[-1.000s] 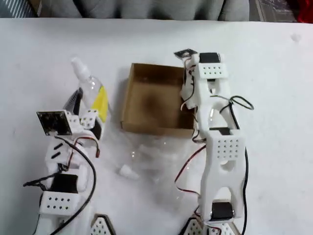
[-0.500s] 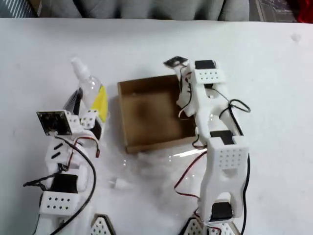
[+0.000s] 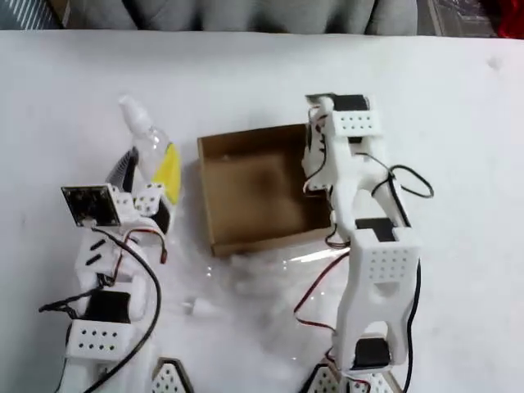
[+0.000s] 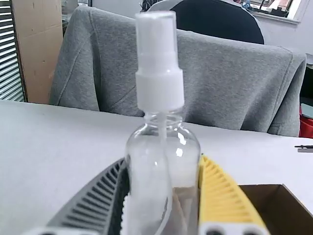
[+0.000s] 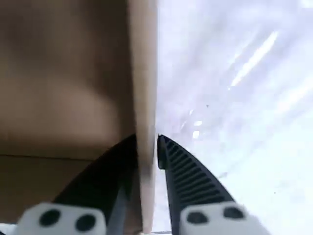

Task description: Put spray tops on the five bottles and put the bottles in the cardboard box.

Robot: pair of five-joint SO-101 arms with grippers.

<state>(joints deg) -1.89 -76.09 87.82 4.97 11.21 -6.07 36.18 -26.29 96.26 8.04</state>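
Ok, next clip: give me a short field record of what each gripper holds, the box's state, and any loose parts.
left gripper: shut on clear bottle, white spray top fitted
right gripper: shut on a side wall of the brown cardboard box
box contents: no bottle in the visible part
loose part: small white piece, likely a spray top, on the white table near the box

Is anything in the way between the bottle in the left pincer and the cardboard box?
Nothing visible. Bare table lies between the bottle in the left pincer and the cardboard box. The right pincer grips the box's opposite wall.
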